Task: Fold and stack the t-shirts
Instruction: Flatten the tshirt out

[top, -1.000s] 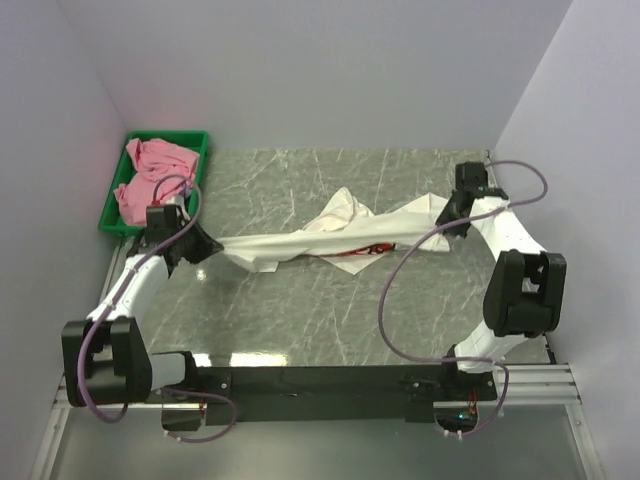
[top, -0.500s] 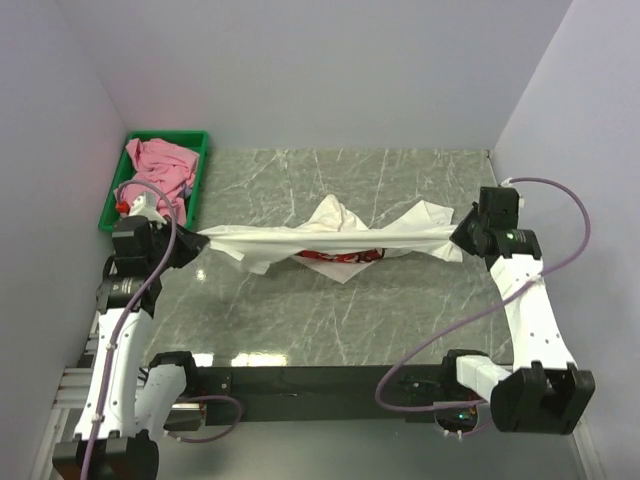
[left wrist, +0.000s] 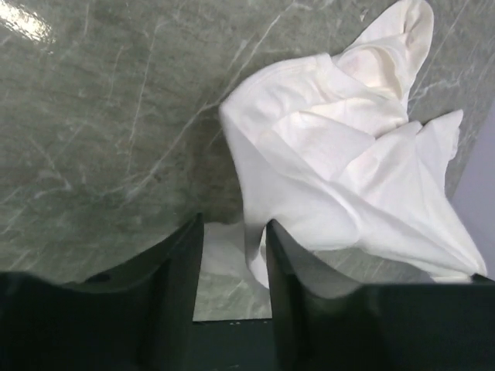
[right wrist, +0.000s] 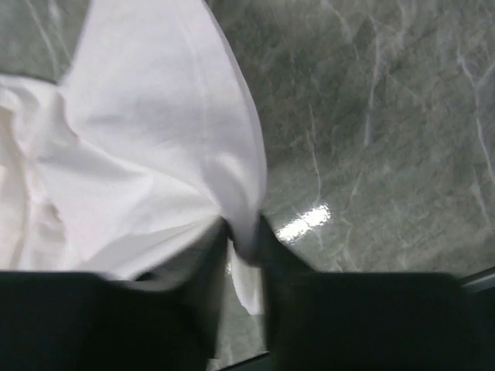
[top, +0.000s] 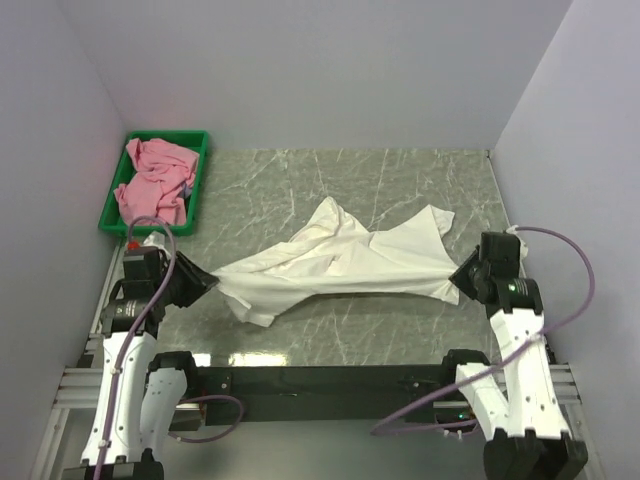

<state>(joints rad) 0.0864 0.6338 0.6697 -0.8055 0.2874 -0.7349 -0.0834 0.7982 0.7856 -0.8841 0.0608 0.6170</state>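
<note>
Both arms are working the white t-shirt [top: 340, 265], which is lying across the middle of the table [top: 400, 180], strung between the two grippers. The left gripper [top: 200, 283] is at one end near the left edge. In the left wrist view its jaws are standing slightly apart with a fold of fabric beside the right jaw, so it is probably letting go of the cloth, though the contact itself is hard to make out. The right gripper [top: 462, 278] is at the opposite end. The right wrist view shows its jaws slightly apart around a bunched edge.

The shirt is sagging and rumpled, with flaps sticking up toward the far side, and it isn't lying flat yet. No print is showing from above.

The pink t-shirt [top: 155, 180] is sitting crumpled in the green tray [top: 201, 170] at the far left, well apart from the white one.

Progress is looking early: spreading is under way, no fold is made, and nothing is stacked. What's remaining is flattening and folding the white shirt, fetching and folding the pink one, then stacking.
</note>
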